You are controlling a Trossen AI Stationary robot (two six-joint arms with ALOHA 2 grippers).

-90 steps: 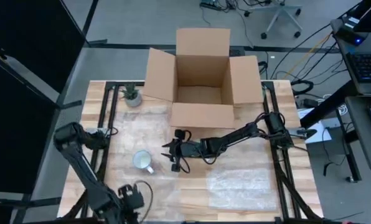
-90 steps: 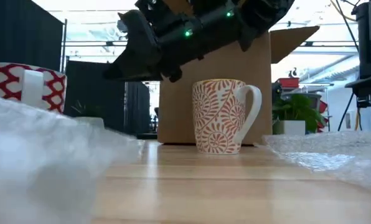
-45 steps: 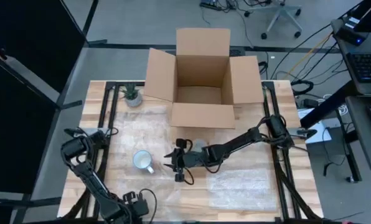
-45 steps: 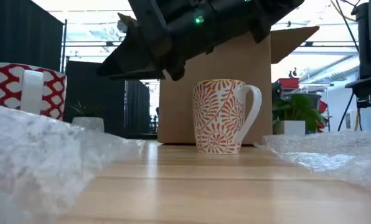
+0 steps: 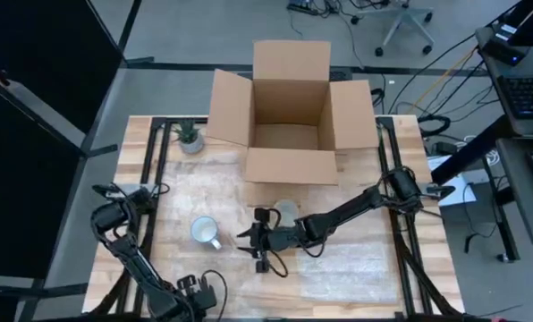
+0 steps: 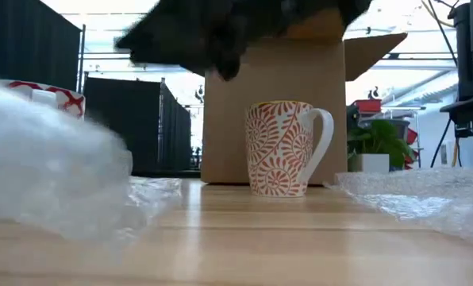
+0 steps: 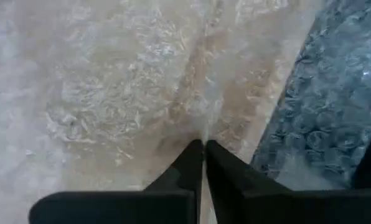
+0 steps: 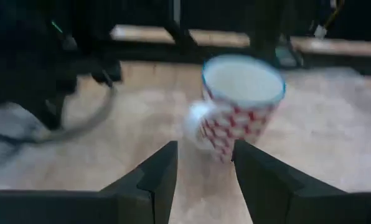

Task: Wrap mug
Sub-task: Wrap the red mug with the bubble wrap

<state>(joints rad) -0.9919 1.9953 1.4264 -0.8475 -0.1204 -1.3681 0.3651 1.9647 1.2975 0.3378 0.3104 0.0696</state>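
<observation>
The cardboard box (image 5: 290, 112) stands open at the table's (image 5: 356, 268) twelve o'clock edge, and a sheet of bubble wrap (image 5: 181, 192) lies spread over the wood in front of it. On that sheet, near the middle-left of the table, sits the red-patterned mug (image 5: 203, 232), upright, its handle pointing toward four o'clock in the high view. A second, leaf-patterned mug (image 6: 288, 148) stands just in front of the box.

The right gripper (image 5: 257, 243) hangs low, with the red mug lying at its nine o'clock, near but not touching. Its fingers are parted, and the right wrist view shows the mug (image 8: 240, 102) straight ahead between them, handle sticking out to the left. Judged from this, the right arm is much the nearer one for a grasp.

The left gripper (image 7: 203, 163) is at the table's seven o'clock corner, fingers pinched together on the wrap's edge (image 7: 173, 93), holding that corner bunched up.
</observation>
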